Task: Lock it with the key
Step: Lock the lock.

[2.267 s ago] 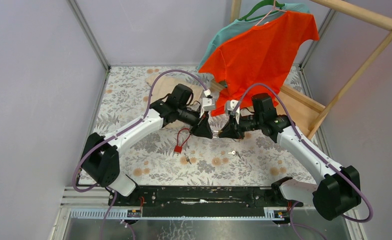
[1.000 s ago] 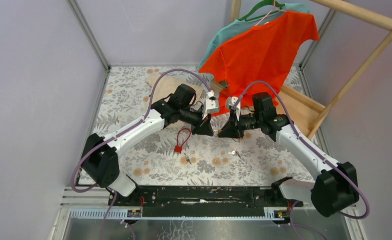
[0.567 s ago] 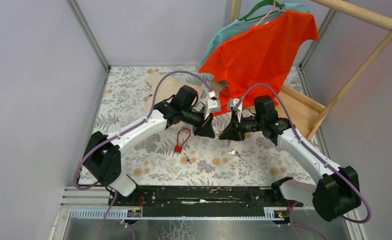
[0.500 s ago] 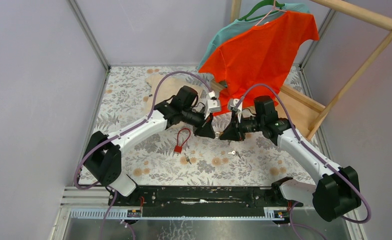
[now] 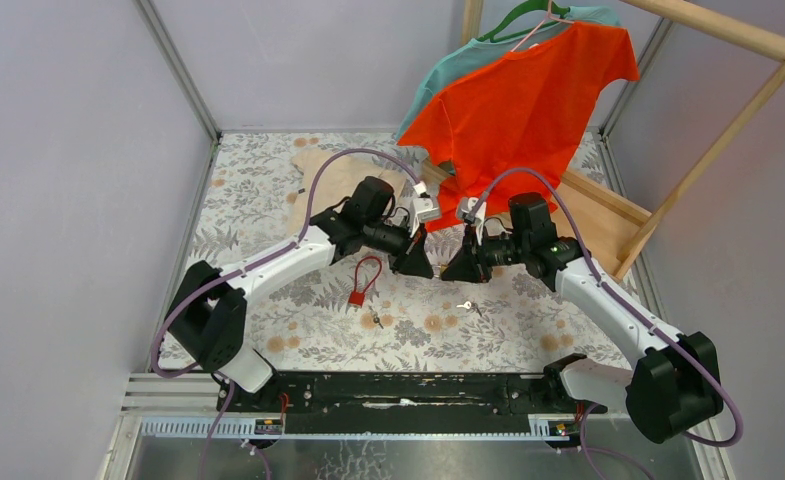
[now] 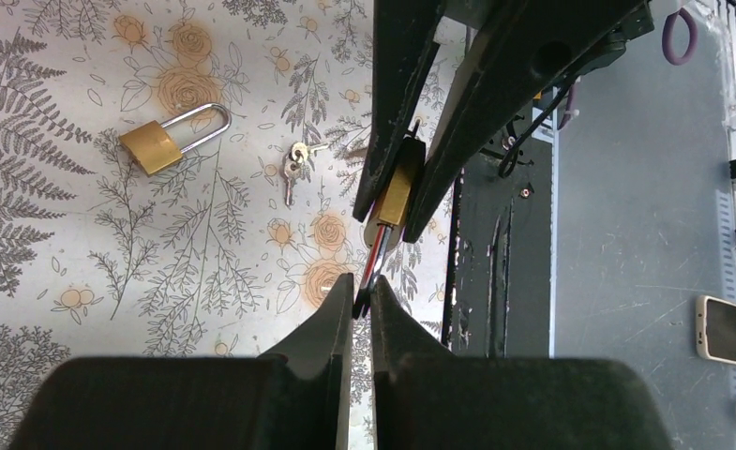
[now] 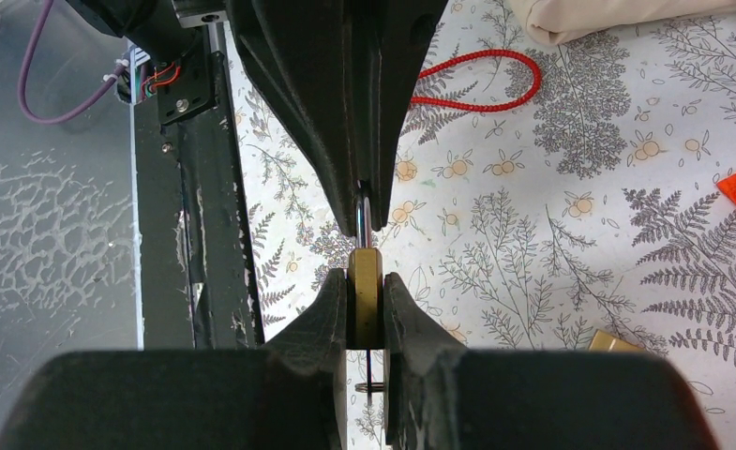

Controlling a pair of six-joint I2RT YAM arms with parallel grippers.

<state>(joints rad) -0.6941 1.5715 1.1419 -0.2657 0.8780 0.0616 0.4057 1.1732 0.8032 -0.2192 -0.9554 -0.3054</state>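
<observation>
A small brass padlock (image 7: 365, 295) hangs in the air between the two arms, seen edge-on. My right gripper (image 7: 365, 281) is shut on its body. My left gripper (image 6: 364, 289) is shut on the thin silver shackle (image 6: 375, 262) that sticks out of the padlock (image 6: 397, 192) toward it. Behind the padlock, between my right fingers, a thin dark piece with a small ring (image 7: 368, 384) shows; it looks like the key. In the top view both gripper tips, left (image 5: 425, 269) and right (image 5: 446, 272), meet nose to nose above the floral table.
A second brass padlock (image 6: 153, 147) and a pair of keys (image 6: 293, 161) lie on the table. A red padlock with a red cable (image 5: 355, 297) and a loose key (image 5: 465, 305) lie below the grippers. An orange shirt (image 5: 528, 100) hangs on a wooden rack (image 5: 708, 160) at back right.
The left arm has eased slightly to the right and its wrist has turned a little. Both grips are as before, and the right arm has barely moved.
</observation>
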